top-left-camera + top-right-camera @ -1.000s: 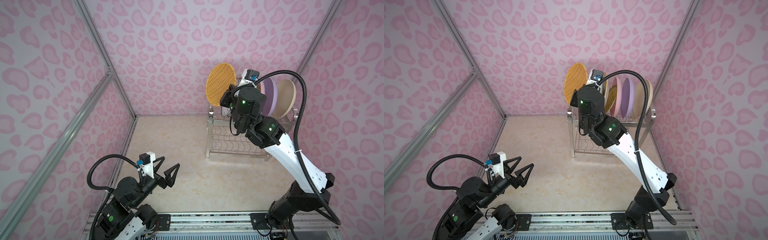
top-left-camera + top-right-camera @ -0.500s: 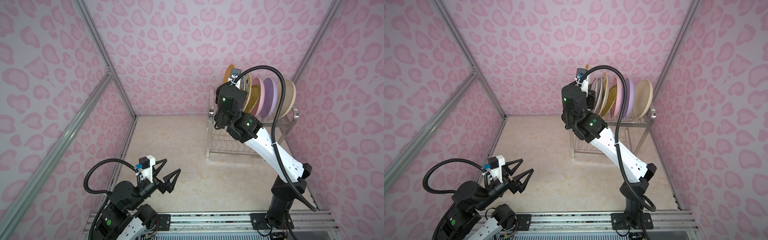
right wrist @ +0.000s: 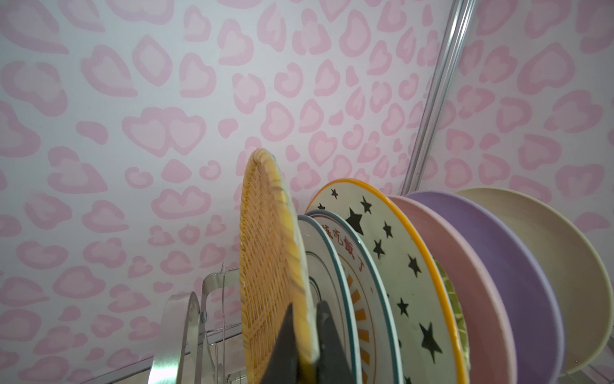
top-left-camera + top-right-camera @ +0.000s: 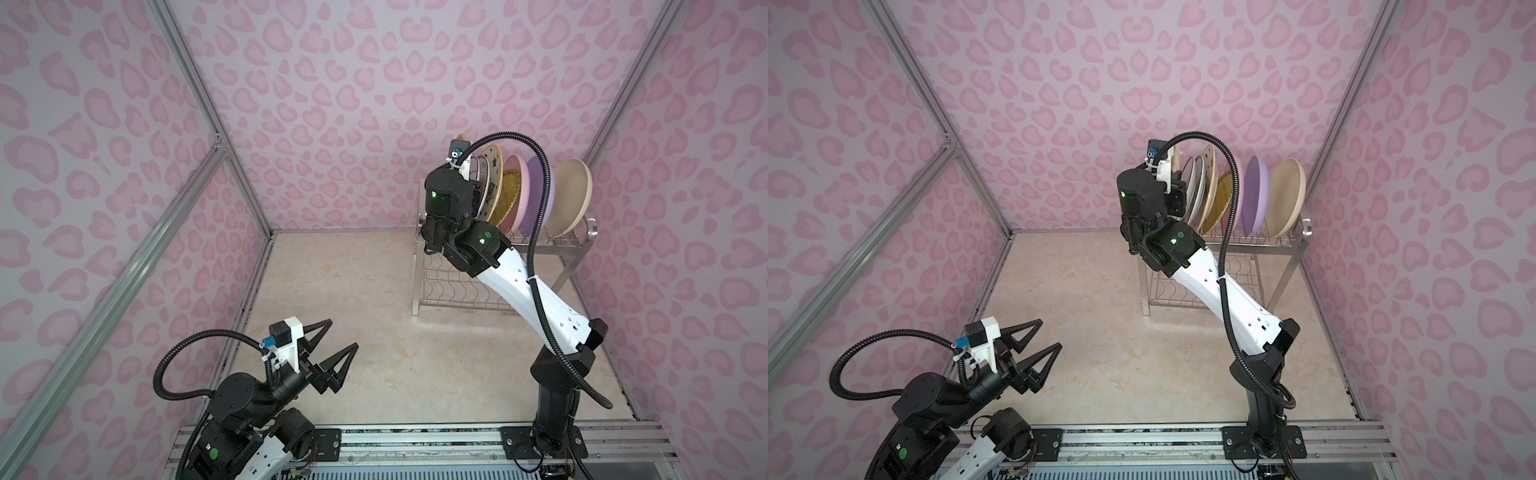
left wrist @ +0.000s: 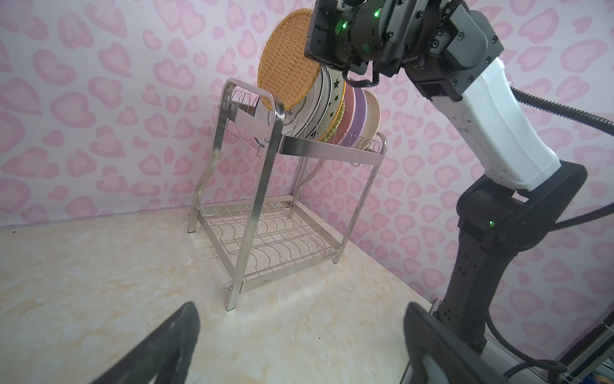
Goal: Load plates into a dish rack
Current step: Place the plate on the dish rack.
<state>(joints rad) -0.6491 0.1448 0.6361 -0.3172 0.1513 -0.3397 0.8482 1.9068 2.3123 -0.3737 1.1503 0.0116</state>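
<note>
The right claw (image 3: 305, 304) is clamped on the rim of a yellow woven plate (image 3: 265, 249), one finger on each face. A second ago it held that plate high with its face towards the top views, left of the row. Now the plate is turned edge-on and brought in at the row's left end, parallel to its neighbours. Judging by that, this is the last placement, with only the lowering and release to come. Whether the plate's lower edge already sits between the prongs I cannot tell, as the rack's end loop hides it in the left wrist view. Next to it in the dish rack (image 5: 329, 145) stand seven more plates: a dark-rimmed white one (image 3: 320, 266), an orange sunburst one (image 3: 357, 292), a starred one (image 3: 392, 266), a second woven one (image 3: 457, 309) (only a sliver shows), then pink (image 3: 465, 266), lilac (image 3: 518, 282) and cream (image 3: 571, 266). The count is eight plates and one rack, which stands right of centre against the back wall in both top views. I see no plate lying on the surface (image 4: 374, 311). At lower left of both top views, the left claw (image 4: 341, 333) hangs with its fingers spread wide and empty, about where it was a second ago.
</note>
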